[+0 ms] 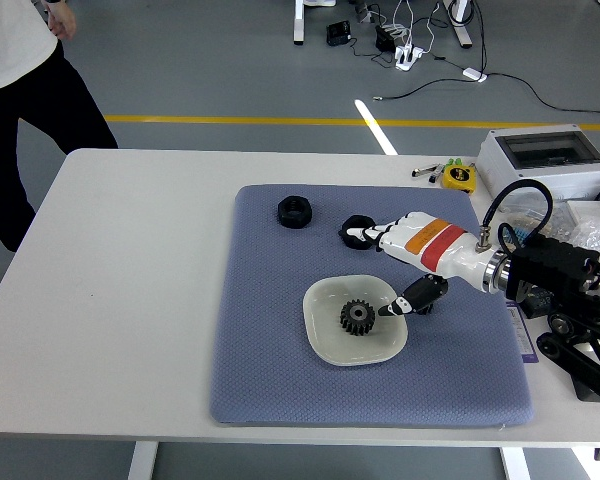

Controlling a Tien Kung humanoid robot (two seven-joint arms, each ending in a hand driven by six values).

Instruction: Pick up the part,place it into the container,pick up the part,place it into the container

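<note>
A black gear [356, 317] lies loose in the white dish [323, 336] on the blue mat [260, 370]. My right hand [385, 262] hovers above the dish's far right rim, open, with its fingers spread and nothing in them. The fingertips [352, 234] cover part of a black nut [357, 224] in the mat's middle back. Another black nut [294, 211] lies at the mat's back left. A third nut that lay to the right is hidden behind the hand. My left arm is out of sight.
A grey electrical box [545, 164], bags of small parts [595, 240] and a yellow tape measure [458, 176] sit at the table's right back. A person [25, 90] stands at the far left corner.
</note>
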